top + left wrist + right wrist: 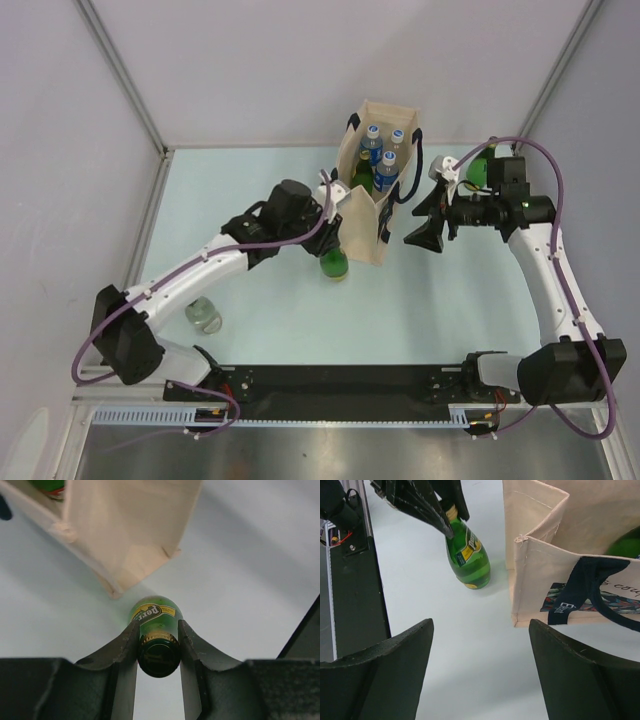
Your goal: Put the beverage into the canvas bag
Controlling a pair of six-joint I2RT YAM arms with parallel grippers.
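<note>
The beverage, a green glass bottle [154, 614] with a yellow label, leans slightly on the table by the near left corner of the canvas bag [368, 232]. My left gripper [158, 647] is shut on its neck just under the cap. The same bottle [470, 557] shows in the right wrist view under the left gripper's fingers [415, 500]. The beige bag [545, 590] with its navy handle [590, 582] stands upright and holds several blue-capped bottles [386, 165] and a green one [362, 178]. My right gripper [480, 672] hangs open and holds nothing, to the right of the bag [130, 535].
A clear bottle [205, 315] lies on the table near the left arm's base. Another green bottle [479, 168] stands behind the right wrist. White walls close in the table on the left, back and right. The black base rail [340, 382] runs along the near edge.
</note>
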